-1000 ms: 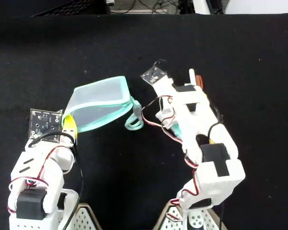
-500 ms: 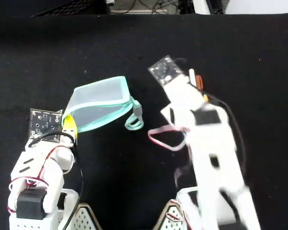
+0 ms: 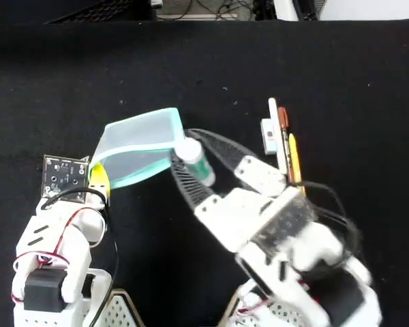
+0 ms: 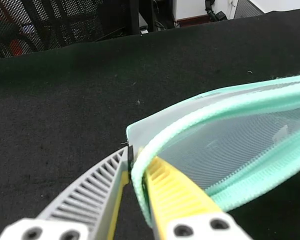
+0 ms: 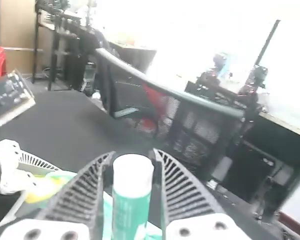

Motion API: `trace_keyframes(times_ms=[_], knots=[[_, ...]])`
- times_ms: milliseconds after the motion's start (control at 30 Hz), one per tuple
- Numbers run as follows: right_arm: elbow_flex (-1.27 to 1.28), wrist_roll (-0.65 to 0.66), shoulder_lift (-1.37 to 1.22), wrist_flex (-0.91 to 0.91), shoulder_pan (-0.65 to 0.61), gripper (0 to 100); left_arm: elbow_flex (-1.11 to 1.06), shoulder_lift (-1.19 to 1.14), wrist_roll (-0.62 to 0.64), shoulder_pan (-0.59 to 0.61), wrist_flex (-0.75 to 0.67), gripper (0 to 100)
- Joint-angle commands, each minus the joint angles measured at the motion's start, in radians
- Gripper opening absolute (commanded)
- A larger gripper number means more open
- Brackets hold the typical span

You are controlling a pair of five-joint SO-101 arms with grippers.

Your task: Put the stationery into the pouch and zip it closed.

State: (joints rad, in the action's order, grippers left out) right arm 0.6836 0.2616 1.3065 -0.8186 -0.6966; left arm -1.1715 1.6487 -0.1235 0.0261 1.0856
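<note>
The mint mesh pouch point(image 3: 138, 144) lies left of centre with its mouth turned to the near side. My left gripper point(image 3: 98, 178) is shut on its near-left corner, and the yellow and grey fingers pinch the zip edge point(image 4: 138, 161) in the left wrist view. My right gripper point(image 3: 181, 146) is shut on a glue stick point(image 3: 200, 168) with a white cap and green body, the cap right at the pouch mouth. That glue stick point(image 5: 132, 192) is held roughly level between the ribbed fingers point(image 5: 85, 192). Pens and pencils point(image 3: 286, 139) lie right of the pouch with a white eraser point(image 3: 267, 136).
The black tablecloth point(image 3: 68, 75) covers the whole table. The left arm's body point(image 3: 51, 252) fills the near-left corner and the right arm's body point(image 3: 293, 245) the near right. Chairs and room clutter point(image 5: 205, 125) stand beyond the table's far edge.
My right arm swung up and left from beside the pens and pencils to the pouch mouth, carrying the glue stick. The pouch's strap loop is now covered by it. The left arm stayed put.
</note>
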Motion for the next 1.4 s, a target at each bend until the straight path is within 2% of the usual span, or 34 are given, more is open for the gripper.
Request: trace_keyframes(times_ms=[0,100,233,500,700,900,1133,1367], knots=[[0.117,-0.009,0.018,0.19,-0.057,1.2,0.002,-0.002,-0.003,-0.005,-0.017,3],[0.199,-0.009,0.018,0.299,-0.11,1.2,0.002,-0.002,-0.003,-0.005,-0.017,3],[0.231,-0.009,0.018,0.307,-0.167,1.2,0.002,-0.002,-0.003,-0.01,-0.017,3],[0.237,-0.009,0.01,0.402,-0.169,1.2,0.028,-0.002,0.003,-0.027,-0.005,3],[0.249,-0.009,0.008,0.417,-0.169,1.2,0.199,-0.002,0.025,-0.122,0.166,3],[0.374,-0.008,0.008,0.551,-0.169,1.2,0.231,-0.005,0.025,-0.12,0.183,3],[0.458,0.161,0.008,0.628,-0.167,1.2,0.248,-0.011,0.025,-0.122,0.189,3],[0.509,0.187,0.018,0.624,-0.167,1.2,0.248,-0.011,0.023,-0.12,0.181,3]])
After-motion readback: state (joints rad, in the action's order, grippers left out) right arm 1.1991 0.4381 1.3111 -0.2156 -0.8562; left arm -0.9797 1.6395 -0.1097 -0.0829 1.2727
